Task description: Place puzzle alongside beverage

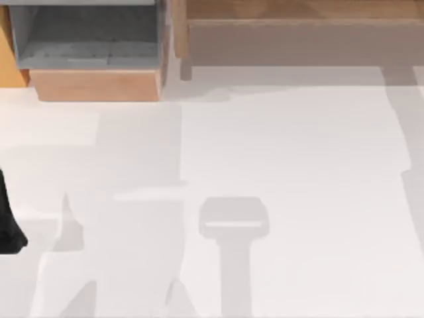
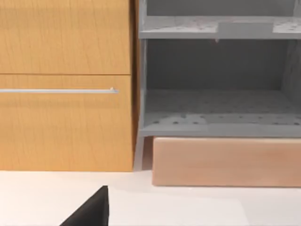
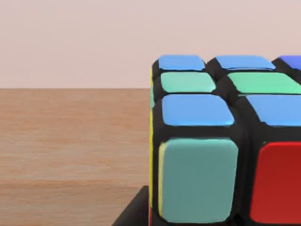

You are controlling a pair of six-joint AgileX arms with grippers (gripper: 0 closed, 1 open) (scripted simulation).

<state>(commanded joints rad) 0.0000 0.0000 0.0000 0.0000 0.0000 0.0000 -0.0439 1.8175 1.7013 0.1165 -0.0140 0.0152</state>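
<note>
The puzzle (image 3: 221,141) is a cube with a black frame and blue, green, teal and red tiles. It looms very close in the right wrist view, above a brown wooden surface (image 3: 70,150). A black part of my right gripper (image 3: 132,213) pokes in just beneath the cube's near corner. My left arm (image 1: 9,222) sits at the table's left edge, and a black tip of my left gripper (image 2: 89,213) hangs over the white table. The beverage is out of view.
A grey open shelf (image 1: 89,36) on a light wooden base (image 1: 96,85) stands at the back left. An orange cabinet with a drawer handle (image 2: 59,90) is beside it. A wooden ledge (image 1: 298,30) runs along the back right. White tabletop (image 1: 298,165) spreads in front.
</note>
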